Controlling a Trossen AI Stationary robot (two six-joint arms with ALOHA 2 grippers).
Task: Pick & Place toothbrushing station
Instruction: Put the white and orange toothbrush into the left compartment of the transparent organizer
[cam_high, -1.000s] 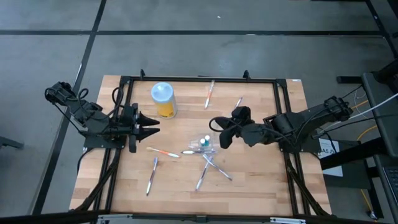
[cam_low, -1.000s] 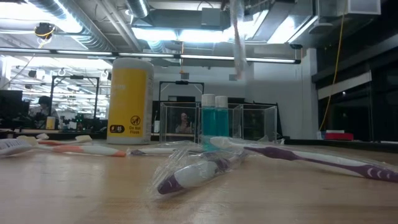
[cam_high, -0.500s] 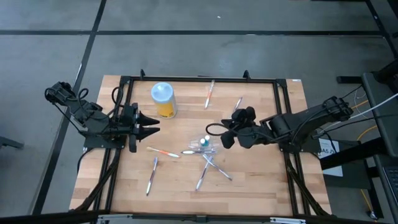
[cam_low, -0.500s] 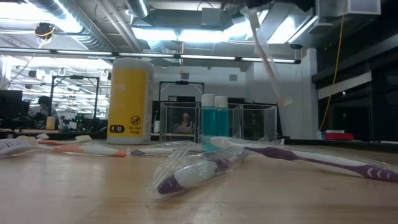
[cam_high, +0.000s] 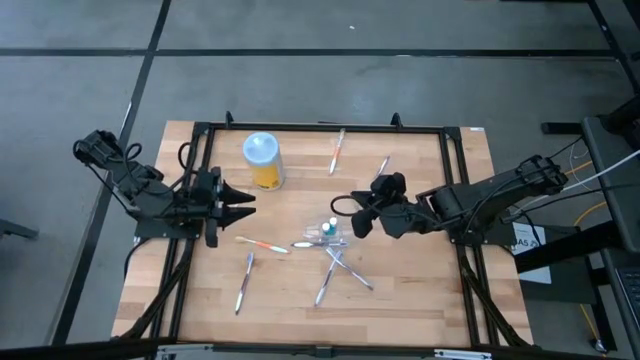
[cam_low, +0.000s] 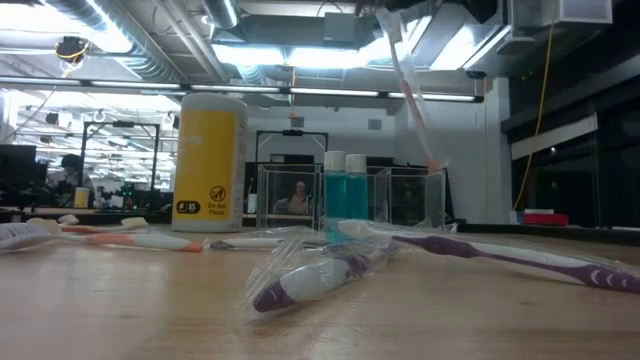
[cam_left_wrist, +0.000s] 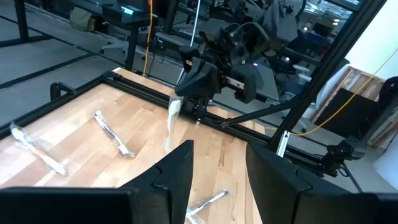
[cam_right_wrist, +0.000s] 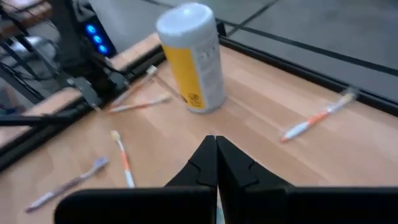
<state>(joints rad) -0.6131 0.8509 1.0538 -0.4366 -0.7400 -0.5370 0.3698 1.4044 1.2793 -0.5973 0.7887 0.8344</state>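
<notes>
Right gripper (cam_high: 352, 214), at centre frame, clamps a wrapped toothbrush (cam_low: 410, 90) dangling above the clear holder (cam_low: 345, 196), seemingly for placing; left gripper (cam_high: 248, 205) waits open, centre left.

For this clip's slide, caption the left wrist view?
Right gripper dangles a wrapped toothbrush above the wooden table.
</notes>
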